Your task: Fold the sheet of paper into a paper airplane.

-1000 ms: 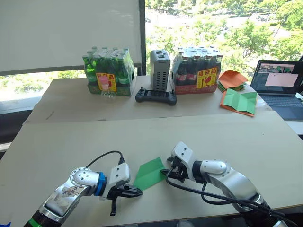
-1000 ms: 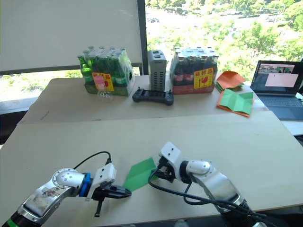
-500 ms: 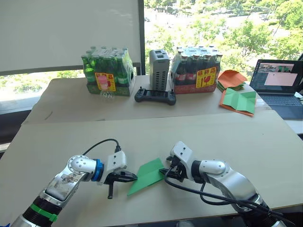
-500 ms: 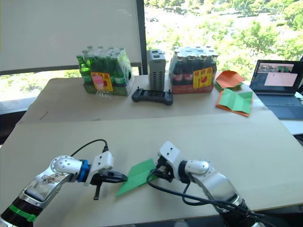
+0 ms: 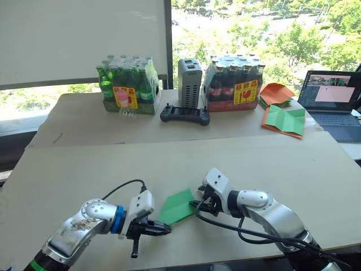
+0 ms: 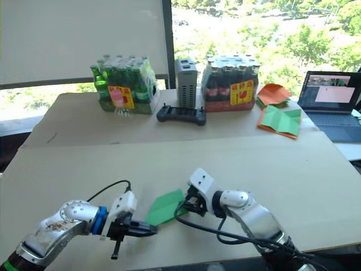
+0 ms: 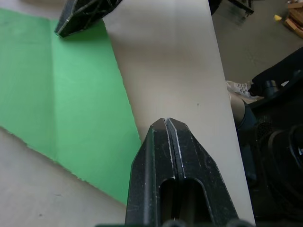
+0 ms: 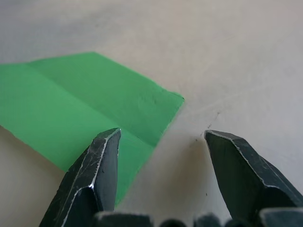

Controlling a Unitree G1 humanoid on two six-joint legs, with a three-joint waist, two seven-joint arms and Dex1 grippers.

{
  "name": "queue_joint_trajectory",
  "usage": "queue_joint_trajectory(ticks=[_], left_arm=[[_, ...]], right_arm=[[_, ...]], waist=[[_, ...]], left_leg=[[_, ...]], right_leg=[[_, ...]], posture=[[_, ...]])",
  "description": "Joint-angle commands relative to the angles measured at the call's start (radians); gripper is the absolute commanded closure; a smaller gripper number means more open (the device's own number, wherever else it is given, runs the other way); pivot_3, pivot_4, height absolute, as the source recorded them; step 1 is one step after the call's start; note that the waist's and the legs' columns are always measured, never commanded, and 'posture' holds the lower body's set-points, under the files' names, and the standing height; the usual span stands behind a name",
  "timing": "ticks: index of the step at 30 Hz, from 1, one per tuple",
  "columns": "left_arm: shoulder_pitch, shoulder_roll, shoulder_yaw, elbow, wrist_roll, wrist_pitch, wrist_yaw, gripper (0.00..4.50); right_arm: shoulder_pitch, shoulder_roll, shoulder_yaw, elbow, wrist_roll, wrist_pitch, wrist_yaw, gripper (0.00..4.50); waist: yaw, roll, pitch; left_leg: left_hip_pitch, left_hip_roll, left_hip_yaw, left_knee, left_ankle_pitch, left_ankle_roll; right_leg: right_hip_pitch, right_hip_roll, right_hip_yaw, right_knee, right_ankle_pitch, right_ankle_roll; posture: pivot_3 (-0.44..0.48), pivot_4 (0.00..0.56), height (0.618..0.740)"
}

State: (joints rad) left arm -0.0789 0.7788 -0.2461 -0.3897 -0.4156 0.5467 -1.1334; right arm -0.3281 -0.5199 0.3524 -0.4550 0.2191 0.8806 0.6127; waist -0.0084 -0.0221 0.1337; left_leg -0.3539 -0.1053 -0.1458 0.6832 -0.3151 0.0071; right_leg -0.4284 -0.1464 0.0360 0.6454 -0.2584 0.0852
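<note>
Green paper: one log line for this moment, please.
sheet of paper: flat on table, creased, partly folded | left hand: shut, at near edge | right hand: open, one finger over far edge

No legible text or labels.

Sheet of paper (image 5: 177, 206): bright green, partly folded into a broad piece with one lengthwise crease. Lies flat on the tabletop (image 5: 271, 164) near the front edge, centre of scene, long axis running diagonally from near-left to far-right.
</note>
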Motion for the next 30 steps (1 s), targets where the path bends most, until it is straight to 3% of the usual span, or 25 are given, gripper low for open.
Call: queue_joint_trajectory(ticks=[1,10,18,30], left_arm=[[0.000,-0.011,-0.015,0.010,0.048,-0.058,0.020,4.50],[-0.013,-0.008,-0.037,0.019,0.084,-0.072,0.019,4.50],[-0.026,-0.006,-0.038,0.010,0.091,-0.073,0.022,4.50],[-0.106,0.017,0.134,-0.074,-0.106,0.062,0.016,4.50]], right_arm=[[-0.031,0.000,-0.008,-0.017,0.013,-0.004,0.022,1.35],[-0.198,-0.010,-0.038,0.095,0.121,0.065,0.162,1.35],[-0.204,-0.027,-0.027,0.167,0.126,0.044,0.213,1.35],[-0.129,-0.013,-0.018,0.124,0.095,0.012,0.160,1.35]], waist=[[0.003,0.000,0.000],[-0.005,0.000,0.000],[-0.005,0.000,0.000],[-0.004,0.000,0.000]], left_leg=[[0.000,0.000,0.000,0.000,0.000,0.000],[0.000,0.000,0.000,-0.001,0.000,0.000],[0.000,0.000,0.000,-0.001,0.000,0.000],[0.000,0.000,0.000,-0.001,0.000,0.000]], right_leg=[[0.000,0.000,0.000,0.000,0.000,0.000],[0.000,0.000,0.000,0.000,0.000,0.000],[0.000,0.000,0.000,-0.001,0.000,0.000],[-0.001,0.000,0.000,0.000,0.000,0.000]], posture=[[0.000,0.150,0.735],[0.000,0.150,0.735],[0.000,0.150,0.735],[0.000,0.150,0.735]])
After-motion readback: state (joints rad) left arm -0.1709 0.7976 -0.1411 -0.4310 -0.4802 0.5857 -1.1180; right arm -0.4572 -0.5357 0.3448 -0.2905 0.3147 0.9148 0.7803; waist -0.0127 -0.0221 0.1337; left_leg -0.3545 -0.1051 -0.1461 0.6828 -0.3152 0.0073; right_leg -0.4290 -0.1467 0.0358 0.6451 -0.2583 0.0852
